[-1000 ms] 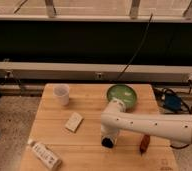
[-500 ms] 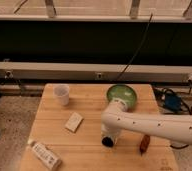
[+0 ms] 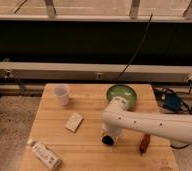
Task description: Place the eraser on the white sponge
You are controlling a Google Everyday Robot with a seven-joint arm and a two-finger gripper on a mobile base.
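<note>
The white sponge (image 3: 74, 121) lies flat on the wooden table (image 3: 89, 150), left of centre. My white arm reaches in from the right and bends down to the table, and my gripper (image 3: 108, 140) is the dark end at its tip, low over the table to the right of the sponge and a little nearer the front. The arm covers most of the gripper. No black eraser shows apart from that dark tip, so I cannot tell whether it is held or hidden under the arm.
A white cup (image 3: 62, 94) stands at the back left. A green bowl (image 3: 123, 94) sits at the back, just behind my arm. A reddish-brown elongated object (image 3: 145, 142) lies at the right front. A white labelled bottle (image 3: 45, 154) lies at the front left corner.
</note>
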